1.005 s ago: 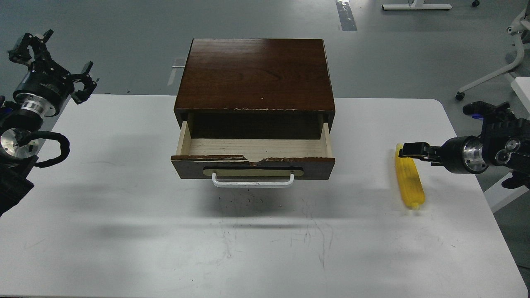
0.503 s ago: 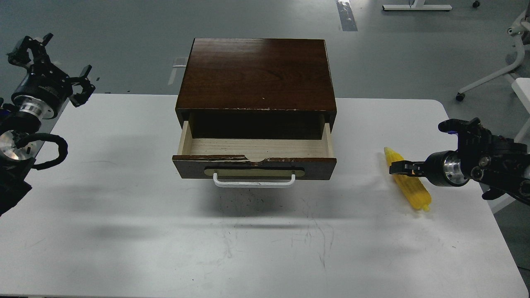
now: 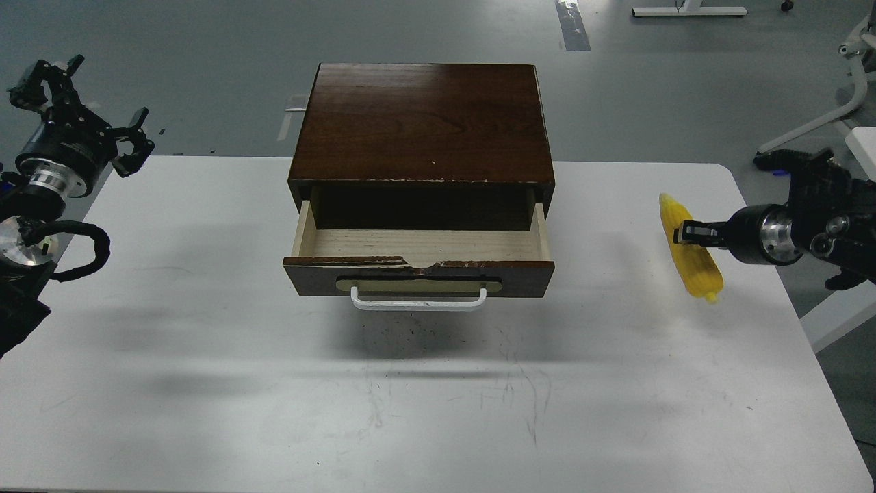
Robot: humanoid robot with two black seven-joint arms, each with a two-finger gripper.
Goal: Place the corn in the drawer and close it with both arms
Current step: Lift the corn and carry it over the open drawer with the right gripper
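Note:
The corn [image 3: 697, 263] is a yellow ribbed cob at the right of the white table [image 3: 205, 342]. My right gripper [image 3: 684, 233] comes in from the right and is shut on the cob's upper half. The cob hangs tilted, seemingly a little above the table. The drawer [image 3: 417, 245] of the dark brown box [image 3: 424, 123] is pulled open, with pale wood inside and nothing in it. Its white handle [image 3: 419, 301] faces me. The corn is well to the right of the drawer. My left gripper [image 3: 85, 103] is open and empty, raised beyond the table's far left corner.
The box stands at the middle back of the table. White chair legs [image 3: 821, 116] stand on the grey floor at the far right, behind my right arm. The table's right edge runs just under the right arm.
My right gripper has closed on the corn and raised it off the table, up and back in the view. The left arm has barely moved.

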